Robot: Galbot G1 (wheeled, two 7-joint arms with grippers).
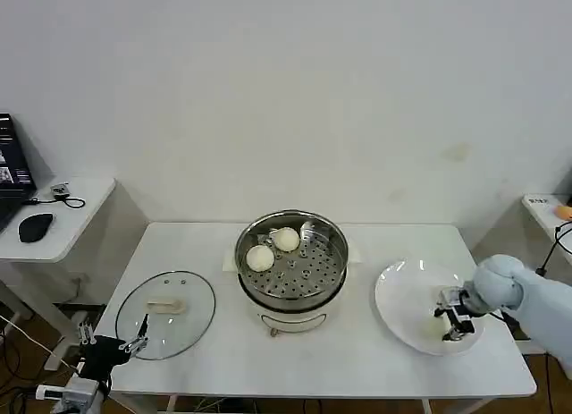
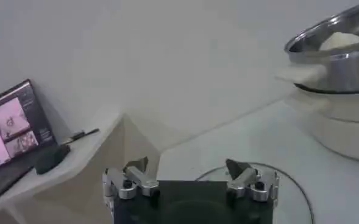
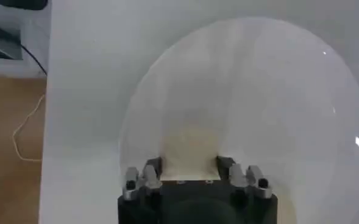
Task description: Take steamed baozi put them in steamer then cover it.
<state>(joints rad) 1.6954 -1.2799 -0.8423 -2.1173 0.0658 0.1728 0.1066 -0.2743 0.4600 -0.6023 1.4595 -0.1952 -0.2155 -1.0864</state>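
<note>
Head view places two steamed baozi already in the steamer mid-surface, the cover lying flat at the robot's left, where the left gripper waits beside it, jaws open and empty. Right gripper is down on the white plate, jaws spread around another bun; whether they press it I cannot tell. Picking is in hand; next likely comes closing, lifting and carrying across to the steamer.
</note>
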